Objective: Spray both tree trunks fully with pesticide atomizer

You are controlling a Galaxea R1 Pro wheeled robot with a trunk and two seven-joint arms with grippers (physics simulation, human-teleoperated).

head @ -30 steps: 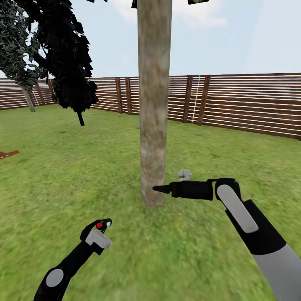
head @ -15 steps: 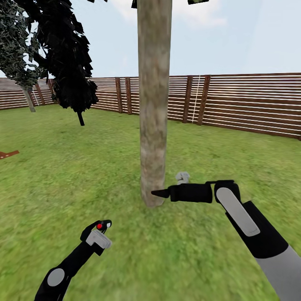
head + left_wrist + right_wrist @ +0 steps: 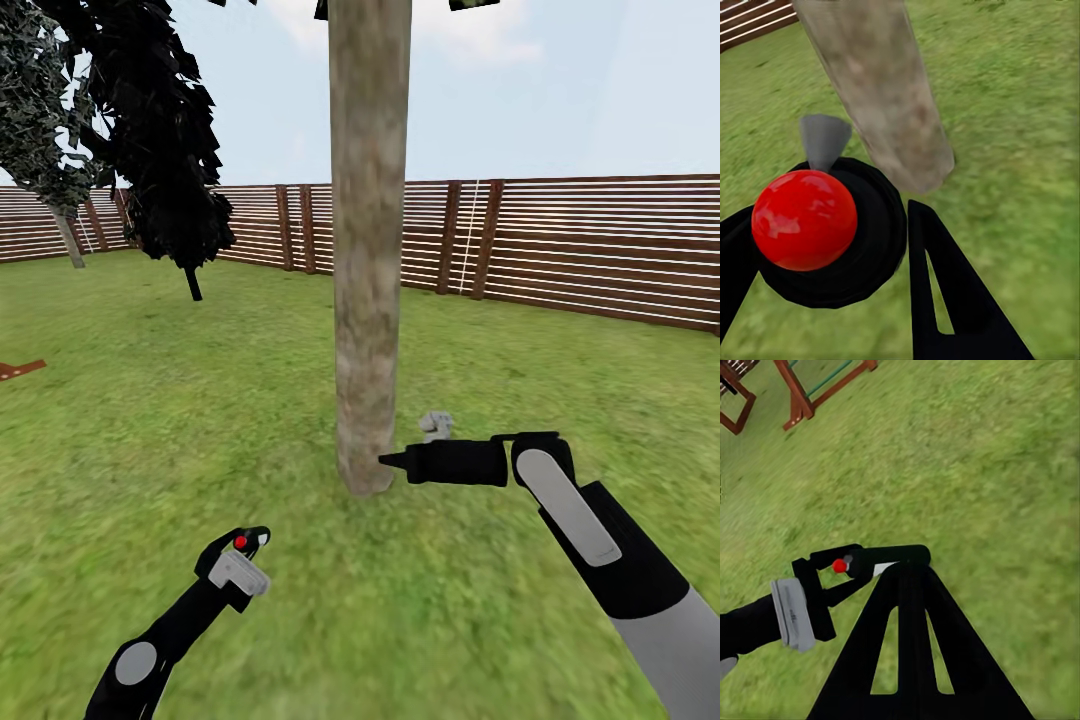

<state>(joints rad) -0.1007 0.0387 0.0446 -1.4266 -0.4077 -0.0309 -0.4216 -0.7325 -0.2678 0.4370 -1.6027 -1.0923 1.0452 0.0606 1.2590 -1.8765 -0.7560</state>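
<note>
Pesticide atomizer (image 3: 240, 541): dark bottle with red cap, gripped between the fingers of the left gripper (image 3: 243, 543), low over the grass lawn (image 3: 150, 420) short of the tree trunk (image 3: 368, 300).
Right gripper (image 3: 392, 460): beside the trunk base; whether parted or closed cannot be told.
Trunks: three, the nearest one's crown cut off.
Slat fence (image 3: 590, 245): one.
Dark bush (image 3: 165, 150): one.

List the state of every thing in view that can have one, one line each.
Slim dark pesticide atomizer with a red knob: off the grass, gripped in the left hand.
Left hand: shut on the pesticide atomizer, low over the grass.
Right hand: shut, empty, pointing at the trunk's base.
Thick mottled grey-brown tree trunk: upright, no white specks visible on the bark.
</note>
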